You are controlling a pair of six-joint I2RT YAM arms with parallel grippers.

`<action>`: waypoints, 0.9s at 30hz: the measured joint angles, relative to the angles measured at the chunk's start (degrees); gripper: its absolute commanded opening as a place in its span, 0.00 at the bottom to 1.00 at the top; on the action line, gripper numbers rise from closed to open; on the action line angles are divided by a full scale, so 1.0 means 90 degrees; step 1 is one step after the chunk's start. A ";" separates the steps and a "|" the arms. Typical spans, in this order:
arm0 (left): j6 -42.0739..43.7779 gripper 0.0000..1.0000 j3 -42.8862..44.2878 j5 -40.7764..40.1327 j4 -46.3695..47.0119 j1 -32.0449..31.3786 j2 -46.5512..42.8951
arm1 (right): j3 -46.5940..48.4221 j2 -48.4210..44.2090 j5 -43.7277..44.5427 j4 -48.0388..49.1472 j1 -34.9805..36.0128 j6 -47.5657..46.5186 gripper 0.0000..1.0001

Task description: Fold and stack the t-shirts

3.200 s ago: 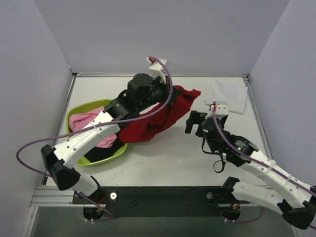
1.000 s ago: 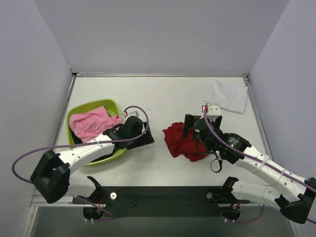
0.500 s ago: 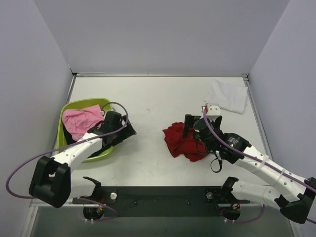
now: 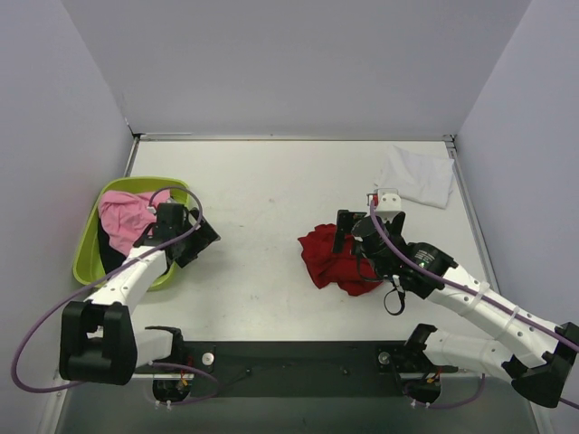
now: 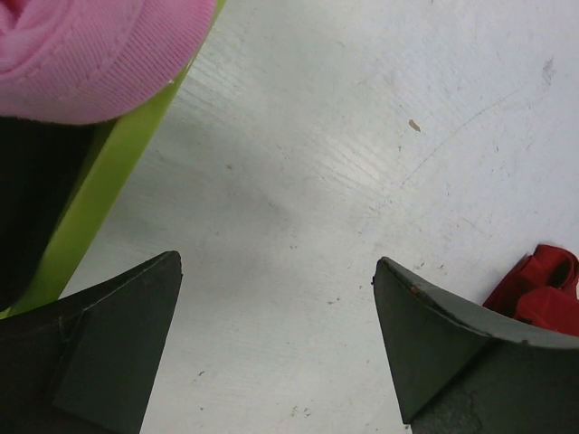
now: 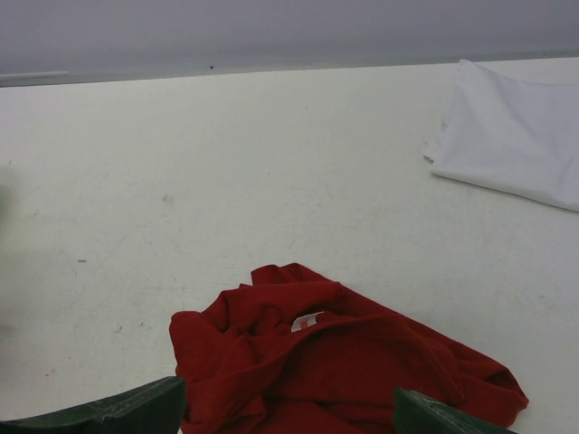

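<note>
you're working on a pale, lightly scuffed table [image 4: 271, 181], boxed in by plain grey-lilac walls [image 4: 298, 63] at 9, 12 and 3 o'clock. in the top view a folded white t-shirt [image 4: 418, 176] lies flat in the far corner at about 1 o'clock. a lime-green tub [image 4: 83, 262] sits at the 9 o'clock edge, with the pink t-shirt [image 4: 122, 217] heaped in it over the black t-shirt [image 5: 32, 208].

the deep red t-shirt [image 4: 330, 258] lies crumpled on the table, right of centre. your right gripper [image 6: 285, 391] is well up over its 3 o'clock side, jaws spread wide and gripping nothing. in the wrist view the heap sits between the fingers and runs on toward 12 o'clock. whether they touch the cloth you can't tell.

your left gripper [image 5: 276, 271] is also wide apart and empty, over bare table just beside the tub's 3 o'clock rim. the red shirt is well apart from it, toward 3 o'clock.
</note>
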 measured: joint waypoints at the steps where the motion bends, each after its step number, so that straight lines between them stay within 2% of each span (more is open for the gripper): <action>1: 0.0027 0.97 -0.0019 0.0019 0.0005 0.0114 0.0000 | 0.0000 0.0000 0.0000 0.0000 0.0000 0.0002 1.00; 6: 0.0063 0.97 -0.0022 0.0279 0.0029 0.0299 0.0000 | -0.0002 0.0002 -0.0005 -0.0002 0.0000 0.0032 1.00; 12: 0.0131 0.97 0.0216 0.0447 -0.0245 0.0165 -0.0321 | -0.0002 0.0117 0.0007 0.0000 0.0000 -0.0005 1.00; 18: 0.0158 0.97 0.1319 0.0476 -0.0415 -0.0614 -0.0911 | 0.0075 0.0850 -0.0010 0.0034 -0.0129 -0.0255 1.00; 24: -0.0010 0.98 0.1472 0.0464 -0.0306 -0.1617 -0.1044 | 0.0610 0.2273 -0.0418 0.0119 -0.0481 -0.0488 0.96; 27: -0.0080 0.97 0.1362 0.0440 -0.0279 -0.1892 -0.1054 | 0.0899 0.2773 -0.0685 0.0177 -0.0534 -0.0532 0.92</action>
